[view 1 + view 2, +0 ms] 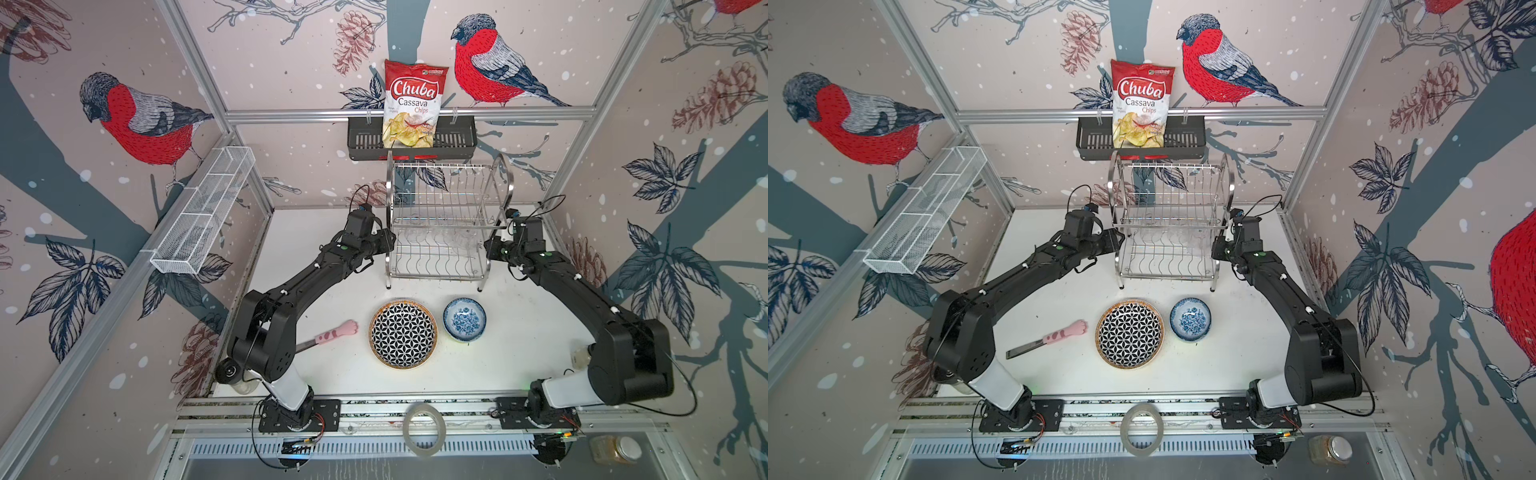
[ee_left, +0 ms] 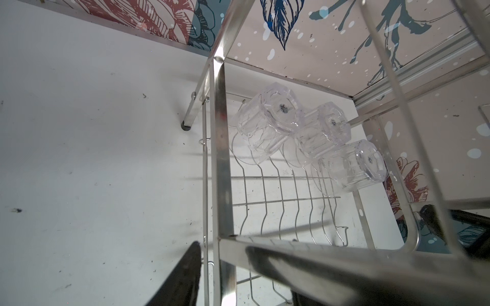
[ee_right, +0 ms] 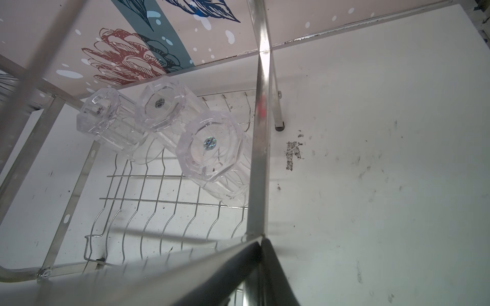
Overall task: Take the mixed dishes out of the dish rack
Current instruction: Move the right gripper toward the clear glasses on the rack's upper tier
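The dish rack stands at the back middle of the table. Three clear glasses lie tilted in a row on its lower shelf; its top shelf is bare. My left gripper is open astride the rack's left front post, one finger beside the post. My right gripper is shut on the right front post. In front of the rack, the black-white geometric plate and the blue-floral bowl rest on the table.
A pink cat-paw utensil lies left of the plate. A chips bag sits in a black wall basket just above the rack. A white mesh basket hangs on the left wall. A tape roll lies on the front rail.
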Robot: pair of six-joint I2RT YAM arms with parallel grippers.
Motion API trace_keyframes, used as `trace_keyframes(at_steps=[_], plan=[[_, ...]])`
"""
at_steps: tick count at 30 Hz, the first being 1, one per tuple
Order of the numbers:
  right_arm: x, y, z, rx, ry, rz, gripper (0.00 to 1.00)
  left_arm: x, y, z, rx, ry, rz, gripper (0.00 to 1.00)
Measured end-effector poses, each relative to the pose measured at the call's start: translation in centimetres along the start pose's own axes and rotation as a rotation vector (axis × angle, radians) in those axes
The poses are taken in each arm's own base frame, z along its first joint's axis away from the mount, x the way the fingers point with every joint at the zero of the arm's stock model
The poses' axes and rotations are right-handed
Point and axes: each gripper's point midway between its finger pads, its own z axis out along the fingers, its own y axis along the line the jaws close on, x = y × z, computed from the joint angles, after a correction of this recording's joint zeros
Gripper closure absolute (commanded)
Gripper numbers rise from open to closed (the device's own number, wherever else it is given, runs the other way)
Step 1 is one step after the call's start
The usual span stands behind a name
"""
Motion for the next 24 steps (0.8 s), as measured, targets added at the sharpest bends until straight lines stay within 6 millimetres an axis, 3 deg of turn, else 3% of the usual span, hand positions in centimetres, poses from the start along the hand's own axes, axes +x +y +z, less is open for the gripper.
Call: trace_keyframes(at_steps=[11,19,24], plan=[[-1.2,0.1,1.3,-0.035,0.003,0.07,0.58,-1.0,-0.1,0.6,0.016,0.0,-0.005,0.46],[-1.5,0.3,-0.8,-0.044,-0.062,0.086,0.45,-1.6,-0.2,-0.8,0.004,-0.027,0.004,0.35],[-1.0,0.1,-3.4,-0.01,-0.137,0.077,0.33,-1.3,0.1,-1.8,-0.005,-0.033,0.003,0.27]])
